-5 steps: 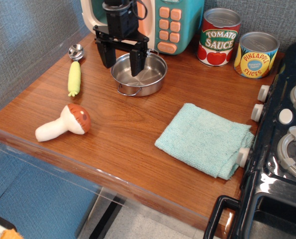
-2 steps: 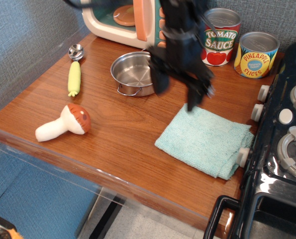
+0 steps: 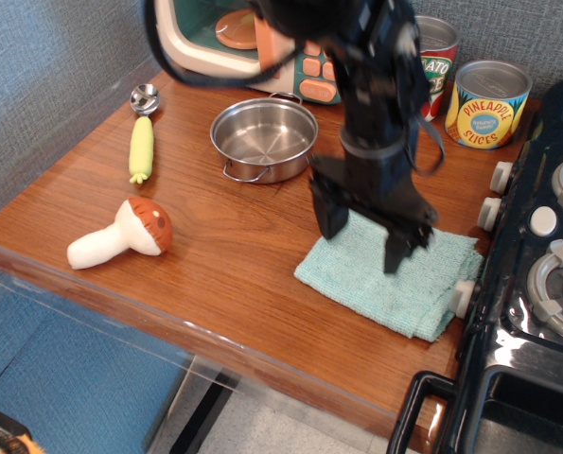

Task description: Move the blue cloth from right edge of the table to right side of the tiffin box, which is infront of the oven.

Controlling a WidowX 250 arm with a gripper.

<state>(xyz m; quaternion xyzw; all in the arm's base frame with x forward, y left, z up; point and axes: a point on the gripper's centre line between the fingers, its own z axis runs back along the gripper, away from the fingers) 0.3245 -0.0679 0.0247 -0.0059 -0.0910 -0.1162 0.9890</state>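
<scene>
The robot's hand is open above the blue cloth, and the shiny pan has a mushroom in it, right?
Not quite. The hand is open above the blue cloth, but the shiny pan is empty. The mushroom lies on the table, as observation.image shows.

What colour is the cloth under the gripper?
Pale aqua-blue cloth, clearest in the single camera view.

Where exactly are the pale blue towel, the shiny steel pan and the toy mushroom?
pale blue folded towel point(image 3: 409, 288): overhead view, lower right part.
shiny round steel pan point(image 3: 262, 135): overhead view, inner floor.
toy mushroom point(image 3: 150, 224): overhead view, brown cap.
</scene>
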